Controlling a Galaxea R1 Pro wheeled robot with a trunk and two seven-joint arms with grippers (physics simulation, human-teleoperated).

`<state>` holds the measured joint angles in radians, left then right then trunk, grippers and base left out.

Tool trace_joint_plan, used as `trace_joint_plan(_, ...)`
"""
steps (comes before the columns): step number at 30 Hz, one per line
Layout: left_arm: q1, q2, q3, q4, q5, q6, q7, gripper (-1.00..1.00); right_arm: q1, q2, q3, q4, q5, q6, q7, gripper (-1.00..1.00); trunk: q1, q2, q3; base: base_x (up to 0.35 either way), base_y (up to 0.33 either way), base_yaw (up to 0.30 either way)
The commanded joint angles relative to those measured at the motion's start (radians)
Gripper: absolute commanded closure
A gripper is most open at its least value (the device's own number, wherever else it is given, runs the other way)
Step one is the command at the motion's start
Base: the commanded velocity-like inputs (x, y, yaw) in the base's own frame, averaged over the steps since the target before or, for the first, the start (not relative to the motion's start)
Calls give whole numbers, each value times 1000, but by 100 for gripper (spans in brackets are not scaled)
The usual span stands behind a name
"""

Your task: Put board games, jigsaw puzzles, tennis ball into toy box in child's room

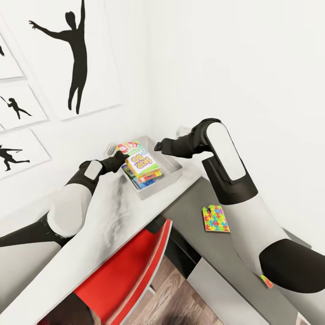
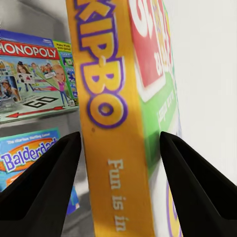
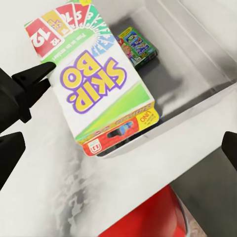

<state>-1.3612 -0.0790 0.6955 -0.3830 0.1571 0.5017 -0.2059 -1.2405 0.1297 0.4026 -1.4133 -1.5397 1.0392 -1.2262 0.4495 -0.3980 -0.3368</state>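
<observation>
The left gripper (image 1: 118, 158) reaches over the near rim of the toy box (image 1: 174, 174), which stands on the table (image 1: 113, 216) against the wall. Its jaws stand apart on either side of a Skip-Bo game box (image 1: 142, 163), whose orange edge runs up between the two dark fingers (image 2: 42, 190); whether the pads actually press the cardboard I cannot tell, since a thin gap seems to show on each side. This box lies tilted across the bin, one end over the rim. Beneath and behind it, two more games already sit inside: a Monopoly box (image 2: 34, 79) and a blue Balderdash box (image 2: 29, 153), so the three games look almost dealt with (the top one not yet settled flat). The right gripper (image 1: 159, 146) hovers over the far side of the bin, jaws spread wide and holding nothing. Further right, a jigsaw puzzle (image 1: 215, 218) lies on the lower dark cabinet top (image 1: 198, 239), well apart from the bin, waiting to be collected.
</observation>
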Motion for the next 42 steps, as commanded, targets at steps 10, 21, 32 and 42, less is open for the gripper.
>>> trace_joint_plan(10,-1,-1,-3,-3,5,8,0,100,-1,1,7,-5,-8,8,-10,-100,1,-2,-18,0,0,0)
trace_joint_plan(21,-9,1,-5,-4,6,-42,-2,100,-2,-1,21,-7,-6,7,-10,-100,1,-2,-36,0,0,0)
trace_joint_plan(32,-15,-1,-5,-23,7,-67,-6,100,-2,-2,25,-44,-5,2,-10,-100,1,-2,-40,0,0,0)
trace_joint_plan(42,-16,-4,-5,-24,7,-68,-6,100,-2,-1,25,-49,-6,0,-9,-100,1,-2,-40,0,0,0)
